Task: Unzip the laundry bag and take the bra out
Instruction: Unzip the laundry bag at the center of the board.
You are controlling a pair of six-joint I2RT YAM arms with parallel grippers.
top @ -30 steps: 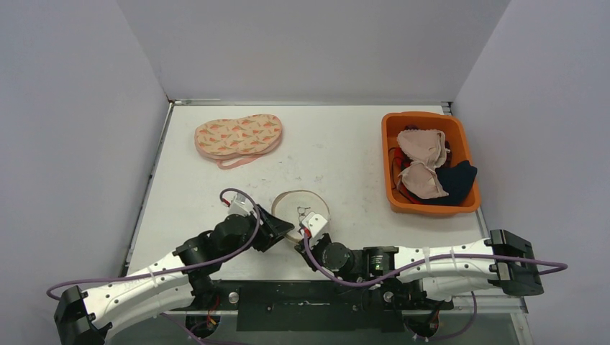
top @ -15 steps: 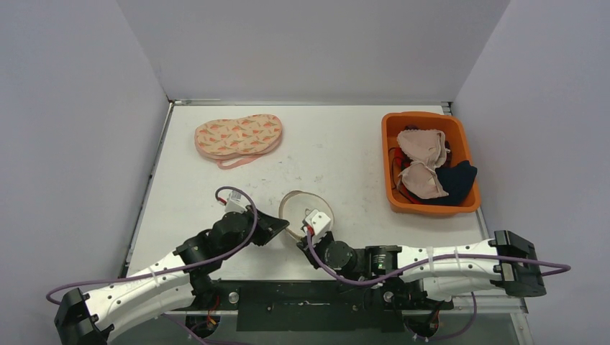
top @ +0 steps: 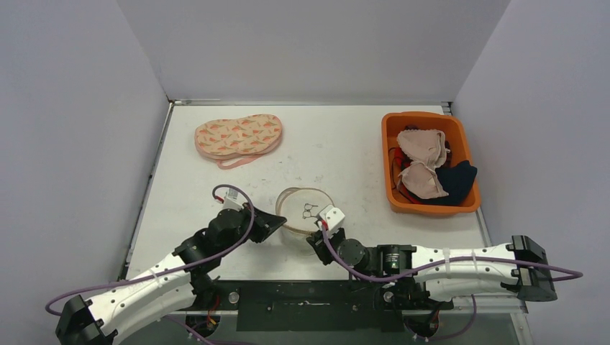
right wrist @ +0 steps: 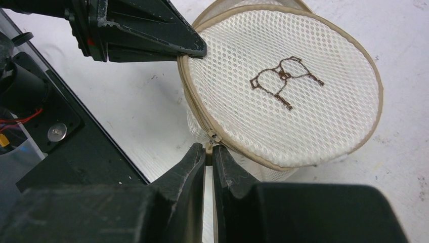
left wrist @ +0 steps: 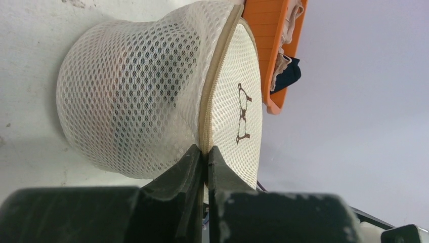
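Note:
The laundry bag (top: 305, 208) is a round white mesh pouch with a beige zip rim and a brown bra outline stitched on its lid (right wrist: 286, 78). It sits near the table's front edge, between both arms. My left gripper (left wrist: 205, 150) is shut on the bag's beige rim (left wrist: 215, 86), at the bag's left side in the top view (top: 279, 220). Shut on the small beige zipper pull (right wrist: 208, 147), my right gripper (right wrist: 208, 149) is at the bag's near edge (top: 317, 230). The zip looks closed. Only a dim dark shade (left wrist: 152, 71) shows through the mesh, and the bra inside is hidden.
An orange bin (top: 393, 194) holding pale and dark garments stands at the right. A peach patterned padded piece (top: 238, 136) lies at the back left. Grey walls close in the table on three sides. The black base rail (top: 309, 298) runs along the near edge.
My left gripper has closed onto the bag's rim. The bag tipped up, then settled flatter and slightly right. The right arm shifted right, still holding the pull.

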